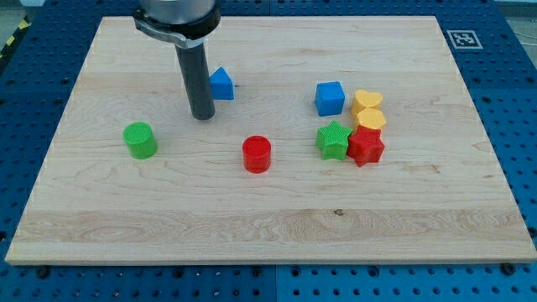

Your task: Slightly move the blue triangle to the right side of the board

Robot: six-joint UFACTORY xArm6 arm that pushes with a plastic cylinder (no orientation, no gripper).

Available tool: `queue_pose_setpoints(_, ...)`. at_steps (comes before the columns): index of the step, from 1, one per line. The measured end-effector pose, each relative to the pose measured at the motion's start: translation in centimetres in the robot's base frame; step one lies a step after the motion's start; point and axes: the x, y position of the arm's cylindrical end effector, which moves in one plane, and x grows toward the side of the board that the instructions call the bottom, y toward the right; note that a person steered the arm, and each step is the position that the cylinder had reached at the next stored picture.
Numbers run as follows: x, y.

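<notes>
My tip [201,116] sits on the pale wooden board [268,226], just left of the ribbed blue triangle [221,85]. No gripper here, only a smooth dark rod.

Blue triangle [221,85]: small blue block, peaked top, lying flat on the wooden board [268,210], upper middle area, left of centre in the view, partly hidden on its left edge by the rod.

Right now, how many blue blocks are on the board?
2: the blue triangle sits just right of my tip, partly hidden by the rod; the blue cube sits right of centre, left of the yellow blocks.
</notes>
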Motion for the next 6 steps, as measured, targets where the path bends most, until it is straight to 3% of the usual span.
queue_pose_setpoints(6, -3.8, -1.8)
